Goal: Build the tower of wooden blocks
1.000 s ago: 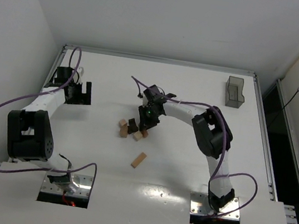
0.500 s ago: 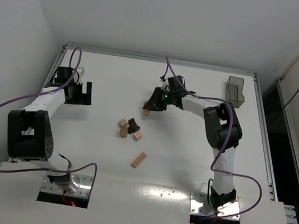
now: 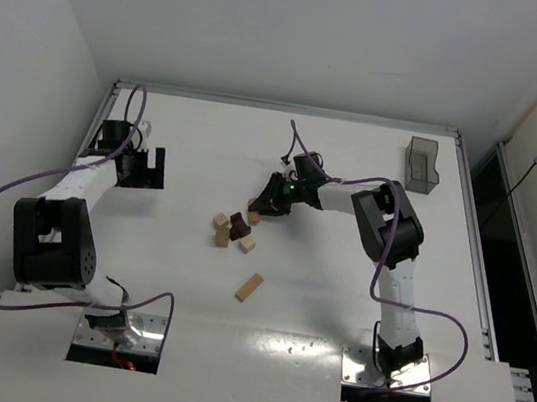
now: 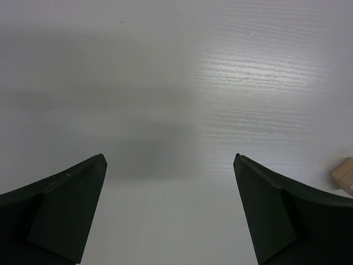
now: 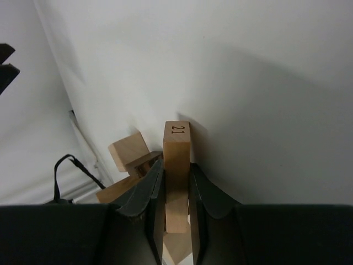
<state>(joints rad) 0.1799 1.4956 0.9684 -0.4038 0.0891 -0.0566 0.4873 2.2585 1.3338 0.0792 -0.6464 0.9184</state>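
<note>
- This looks like a robotics lab cell. I am bolted to a bare white table [image 3: 334, 302], and plain white walls [image 3: 274, 30] stand close round it.
- Metal rails [image 3: 282, 107] frame the table's far edge and sides.
- My purple cables [image 3: 140, 90] loop loose over the table and off its left side.
- On the table lie test props: small wooden blocks [image 3: 222, 238] near its middle and a grey plastic container [image 3: 421, 165] at its far right corner.

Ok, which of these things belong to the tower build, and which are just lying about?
Job in hand:
- tan block marked 21, held in the right gripper
- block cluster, including one dark brown block
- lone tan block, nearer the arm bases

Lying about:
- grey container, far right corner
</note>
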